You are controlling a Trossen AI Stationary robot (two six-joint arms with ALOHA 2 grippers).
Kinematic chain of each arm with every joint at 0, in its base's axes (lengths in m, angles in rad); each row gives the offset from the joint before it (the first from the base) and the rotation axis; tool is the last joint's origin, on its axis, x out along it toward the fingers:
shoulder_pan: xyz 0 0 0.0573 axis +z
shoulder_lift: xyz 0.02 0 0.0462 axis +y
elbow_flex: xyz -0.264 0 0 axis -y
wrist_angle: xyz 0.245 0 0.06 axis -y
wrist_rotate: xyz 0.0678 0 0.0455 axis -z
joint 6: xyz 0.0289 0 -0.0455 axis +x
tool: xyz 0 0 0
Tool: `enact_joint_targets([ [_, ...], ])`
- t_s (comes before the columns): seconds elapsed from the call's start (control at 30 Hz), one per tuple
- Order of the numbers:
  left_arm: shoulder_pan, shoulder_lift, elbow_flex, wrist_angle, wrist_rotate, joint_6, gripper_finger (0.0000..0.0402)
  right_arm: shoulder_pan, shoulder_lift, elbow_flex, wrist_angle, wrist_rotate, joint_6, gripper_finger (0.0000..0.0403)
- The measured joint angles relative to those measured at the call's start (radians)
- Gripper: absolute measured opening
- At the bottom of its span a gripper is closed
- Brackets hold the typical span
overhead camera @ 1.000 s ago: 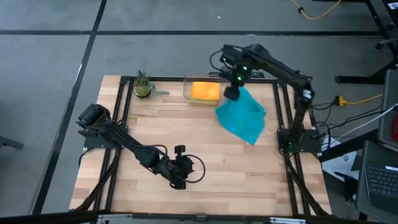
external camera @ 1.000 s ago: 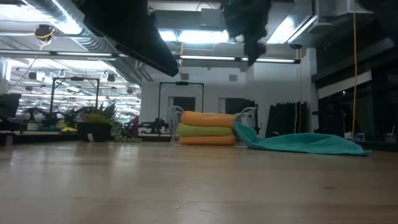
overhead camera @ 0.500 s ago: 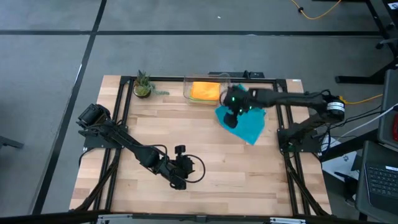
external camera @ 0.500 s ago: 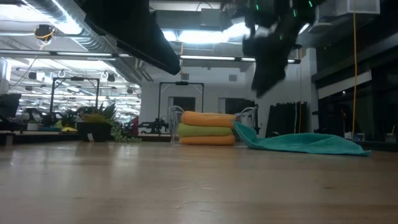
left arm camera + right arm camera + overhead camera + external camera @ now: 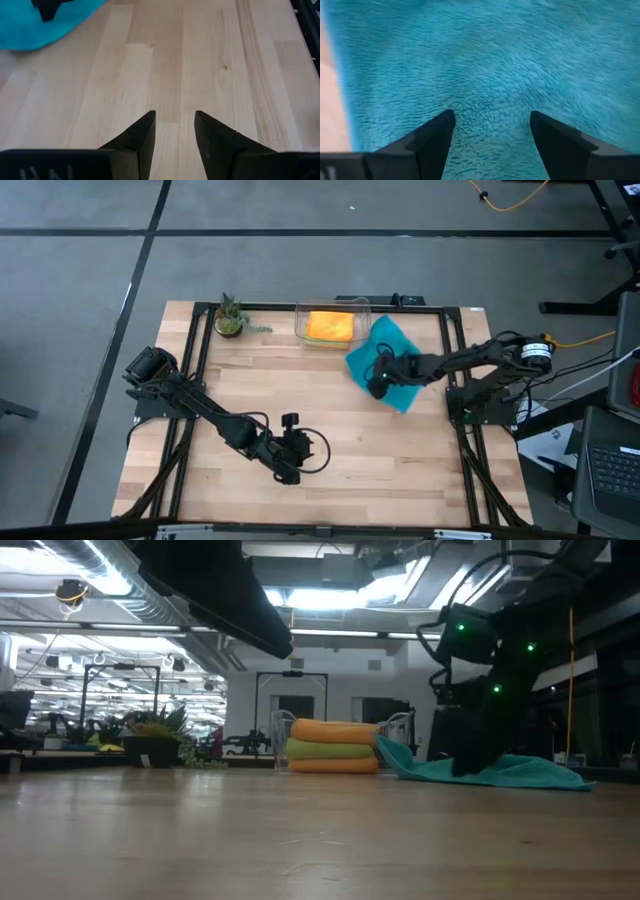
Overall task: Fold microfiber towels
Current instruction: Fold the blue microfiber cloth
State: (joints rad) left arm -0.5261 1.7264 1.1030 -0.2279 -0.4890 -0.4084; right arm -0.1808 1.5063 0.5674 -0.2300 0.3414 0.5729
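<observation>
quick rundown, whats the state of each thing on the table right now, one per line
teal towel: spread flat, unfolded, beside the bin
folded towels: stacked in the bin, orange on top, lime green in the middle, orange below
clear plastic bin: upright, holding the stack
right gripper: open, fingers down on the teal towel
left gripper: open, empty, over bare wood
potted plant: upright at the table's back corner

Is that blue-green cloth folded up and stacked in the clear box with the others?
No, the teal cloth lies spread out on the table beside the clear box, under the right pincer.
</observation>
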Motion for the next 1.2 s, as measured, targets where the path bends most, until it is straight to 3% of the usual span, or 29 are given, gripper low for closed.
enact_joint_targets([
  [0.2, 0.001, 0.0, 0.0, 0.008, -0.001, 0.0, 0.013, 0.111, 0.049, -0.063, 0.245, -0.079, -0.051, 0.0269],
  [0.47, 0.001, 0.0, 0.0, 0.014, -0.001, -0.001, 0.013, 0.401, 0.099, -0.02, 0.313, -0.22, -0.141, 0.0269],
  [0.7, 0.001, 0.0, 0.0, 0.02, 0.0, -0.004, 0.0129, 0.608, 0.148, 0.004, 0.383, -0.231, -0.189, 0.0269],
  [0.87, 0.004, 0.014, 0.0, 0.105, 0.003, -0.005, 0.0129, 0.643, 0.174, 0.053, 0.393, -0.182, -0.194, 0.0269],
  [1.0, 0.05, 0.1, 0.001, 0.263, 0.088, 0.02, 0.0129, 0.649, 0.208, 0.12, 0.373, -0.21, -0.211, 0.0269],
  [1.2, 0.117, 0.233, -0.001, 0.289, 0.046, -0.002, 0.013, 0.651, 0.199, 0.254, 0.11, -0.148, -0.132, 0.0269],
])
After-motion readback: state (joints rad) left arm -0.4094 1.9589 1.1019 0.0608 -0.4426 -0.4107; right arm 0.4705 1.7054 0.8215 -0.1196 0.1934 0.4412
